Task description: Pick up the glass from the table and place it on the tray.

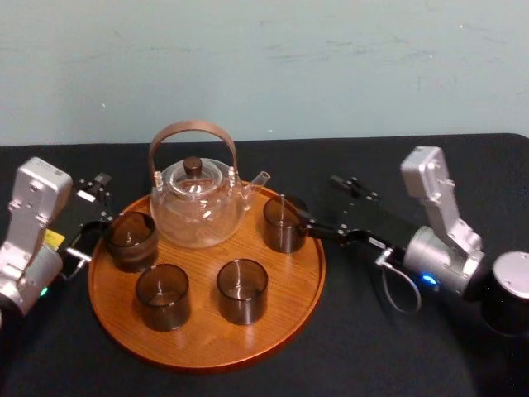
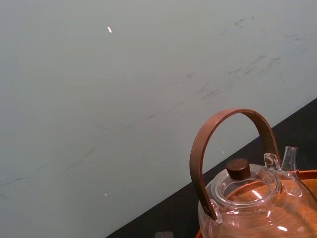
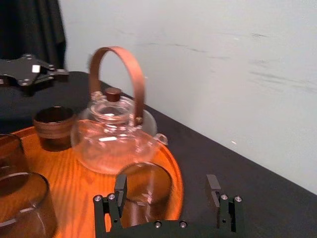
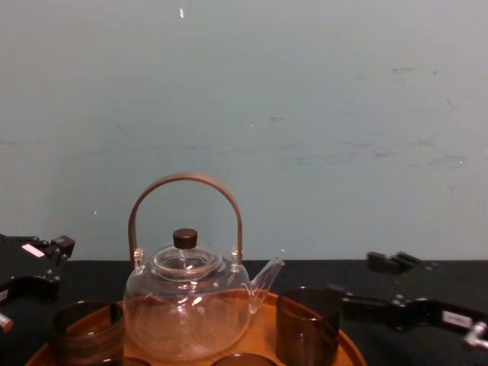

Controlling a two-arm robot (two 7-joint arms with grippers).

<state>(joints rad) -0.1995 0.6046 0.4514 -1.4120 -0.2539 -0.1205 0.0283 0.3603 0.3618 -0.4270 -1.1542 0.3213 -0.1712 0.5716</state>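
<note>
I'm seeing the glass standing on the tray near its right rim. The right gripper is hanging just beside it, fingers spread wide, gripping nothing. The left gripper is idling with closed fingers at the tray's left edge.

A plain wall painted a pale blue-green stands behind the table and runs the full width of the scene. Its paint is worn: faint dark scuffs streak across it, and a small white fleck sits high up. The table top is matte black, and its far edge meets the wall. Off to one side a dark drape hangs beside the wall. The light is soft and even.
</note>
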